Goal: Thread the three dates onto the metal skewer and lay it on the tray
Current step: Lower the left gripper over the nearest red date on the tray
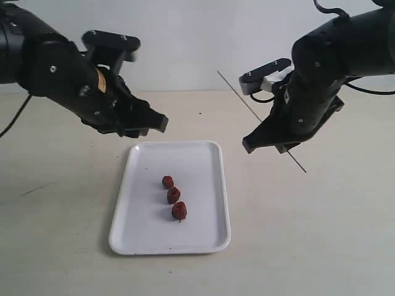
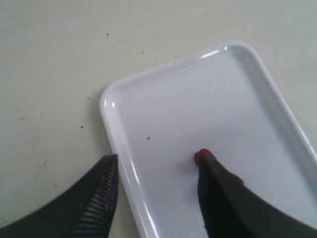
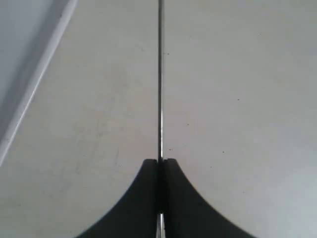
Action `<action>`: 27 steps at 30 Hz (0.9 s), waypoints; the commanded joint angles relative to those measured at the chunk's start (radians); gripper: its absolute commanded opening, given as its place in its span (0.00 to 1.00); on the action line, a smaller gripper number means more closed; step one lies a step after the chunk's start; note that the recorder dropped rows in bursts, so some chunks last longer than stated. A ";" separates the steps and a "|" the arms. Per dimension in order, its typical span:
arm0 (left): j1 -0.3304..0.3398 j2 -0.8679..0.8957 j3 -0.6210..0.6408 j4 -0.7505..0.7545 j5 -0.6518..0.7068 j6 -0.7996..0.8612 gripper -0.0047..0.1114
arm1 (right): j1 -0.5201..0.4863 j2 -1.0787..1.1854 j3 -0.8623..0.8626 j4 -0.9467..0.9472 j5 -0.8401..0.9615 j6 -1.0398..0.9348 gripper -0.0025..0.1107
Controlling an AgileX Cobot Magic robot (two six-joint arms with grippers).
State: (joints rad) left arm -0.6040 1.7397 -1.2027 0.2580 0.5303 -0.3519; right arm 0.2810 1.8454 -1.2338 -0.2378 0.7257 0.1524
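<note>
Three dark red dates (image 1: 173, 196) lie in a short row on the white tray (image 1: 203, 234). My left gripper (image 1: 148, 125) hangs open above the tray's far left corner. In the left wrist view its fingers (image 2: 96, 198) straddle the tray's rim (image 2: 119, 148), and one date (image 2: 202, 155) peeks out behind the other finger. My right gripper (image 1: 265, 143) is shut on the thin metal skewer (image 1: 237, 95), held slanted above the table to the right of the tray. The skewer (image 3: 160, 74) runs straight out from the shut gripper (image 3: 160, 161).
The beige table (image 1: 321, 234) spreads around the tray. The tray's edge (image 3: 29, 89) shows beside the skewer in the right wrist view. A black cable (image 1: 15, 117) hangs at the far left.
</note>
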 commanded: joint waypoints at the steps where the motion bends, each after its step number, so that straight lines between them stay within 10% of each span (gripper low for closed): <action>1: -0.016 0.051 -0.021 -0.011 0.024 0.091 0.47 | -0.046 -0.002 -0.010 0.095 -0.015 -0.116 0.02; 16: -0.029 0.143 -0.021 0.000 -0.070 1.314 0.56 | -0.085 -0.002 -0.010 0.332 -0.015 -0.423 0.02; 27: -0.033 0.202 -0.011 -0.046 -0.090 1.840 0.56 | -0.085 0.002 -0.010 0.332 -0.015 -0.447 0.02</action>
State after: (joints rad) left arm -0.6310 1.9252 -1.2149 0.2520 0.4360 1.4140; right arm 0.2015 1.8454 -1.2362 0.0905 0.7164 -0.2814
